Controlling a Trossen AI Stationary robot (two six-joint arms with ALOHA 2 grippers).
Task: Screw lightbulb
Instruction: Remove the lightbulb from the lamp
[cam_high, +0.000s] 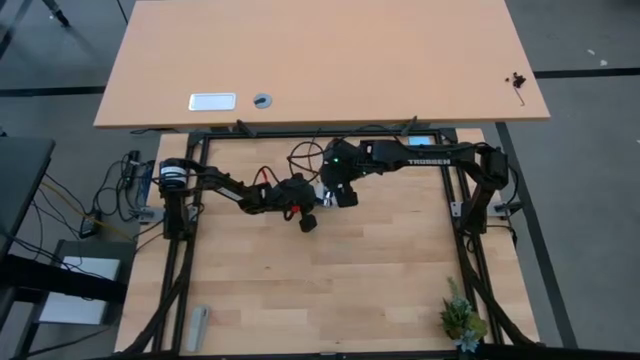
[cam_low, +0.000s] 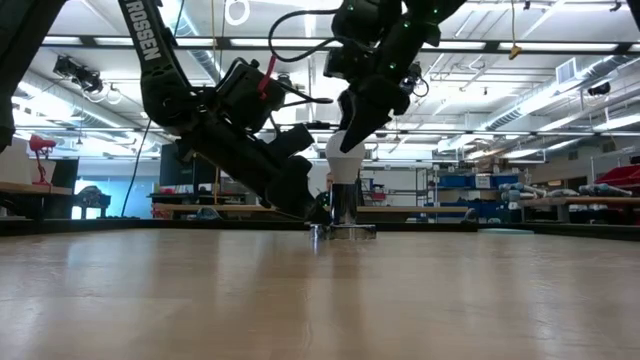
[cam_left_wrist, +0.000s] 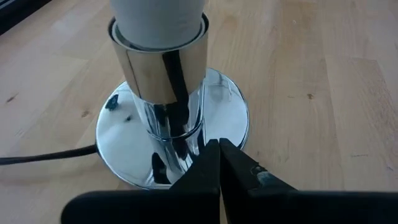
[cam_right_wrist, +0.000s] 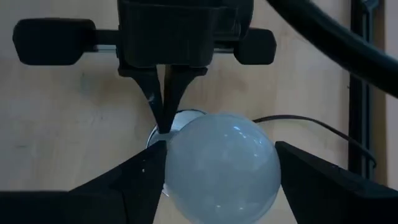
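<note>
A chrome lamp socket (cam_left_wrist: 161, 68) stands upright on its round base plate (cam_left_wrist: 233, 106) near the middle of the wooden table. A thin black cord (cam_left_wrist: 43, 155) runs off from it. The white frosted lightbulb (cam_right_wrist: 221, 165) sits upright in the socket's top (cam_low: 345, 155). My right gripper (cam_right_wrist: 221, 158) comes down over the bulb, one finger on each side of it. My left gripper (cam_left_wrist: 219, 146) is shut, low at the table, with its tips at the base plate's edge (cam_low: 320, 215). My left gripper presses its shut fingertips (cam_left_wrist: 214, 158) on the near rim of the socket's base plate (cam_left_wrist: 239, 134), slanting down from the table's left. The plate lies flat on the table. My right gripper has its two fingers open around the bulb's round glass head (cam_right_wrist: 177, 168), coming from above and slanting down. The bulb stands upright in the socket.
A small potted plant (cam_high: 462, 318) stands at the table's near right corner. A grey flat thing (cam_high: 198, 328) lies at the near left. A separate desk (cam_high: 320, 60) stands beyond the far edge. Bare wood lies around the socket.
</note>
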